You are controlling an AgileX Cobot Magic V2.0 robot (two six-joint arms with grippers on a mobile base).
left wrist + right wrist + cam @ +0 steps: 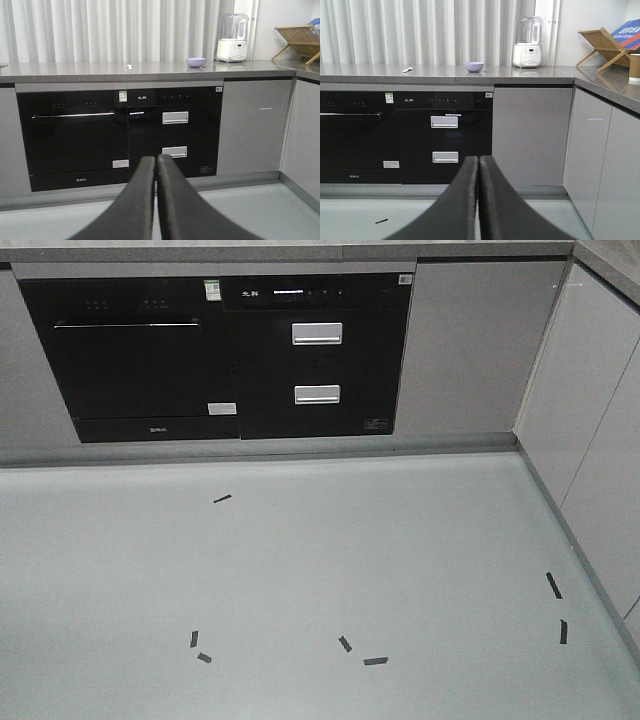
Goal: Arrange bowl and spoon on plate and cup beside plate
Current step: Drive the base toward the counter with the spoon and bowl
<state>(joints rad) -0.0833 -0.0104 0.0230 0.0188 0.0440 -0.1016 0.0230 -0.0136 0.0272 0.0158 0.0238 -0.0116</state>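
In the right wrist view the countertop [520, 75] runs across the upper part of the frame. On it the spoon [407, 69] lies at upper left. The bowl [474, 66] is to its right and well apart, and a blender [528, 41] stands further right. A rack [605, 47] stands in the upper right corner, with the cup [635, 69] below it at the right edge (partly cut off). Under the counter a drawer unit [445, 135] sits right of an oven [130, 360]. A tape mark lies on the floor [300, 560] in front.
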